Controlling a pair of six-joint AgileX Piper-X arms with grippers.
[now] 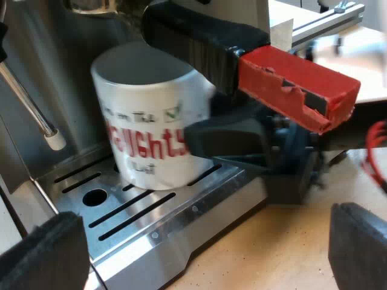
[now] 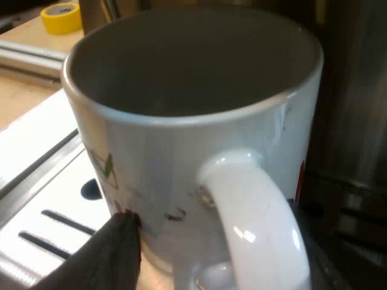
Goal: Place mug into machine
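Note:
A white mug (image 1: pixel 151 115) with red lettering stands on the slotted drip tray (image 1: pixel 151 211) of the espresso machine (image 1: pixel 54 54). It is under the metal holder's dark handle with the red end (image 1: pixel 296 84), which is locked into the machine's front. My right gripper (image 1: pixel 242 142) is at the mug's handle side. In the right wrist view the mug (image 2: pixel 181 139) is close up, with one finger of my right gripper (image 2: pixel 236 241) touching the mug's wall. My left gripper (image 1: pixel 199 254) hangs open over the tray's edge, away from the mug.
The machine's steam wand (image 1: pixel 30 103) slants down beside the mug. A wooden tabletop (image 1: pixel 284 248) runs up to the tray. Beyond the drip tray (image 2: pixel 48 199) lie a yellow tape roll (image 2: pixel 60 17) and a metal rail (image 2: pixel 30 57).

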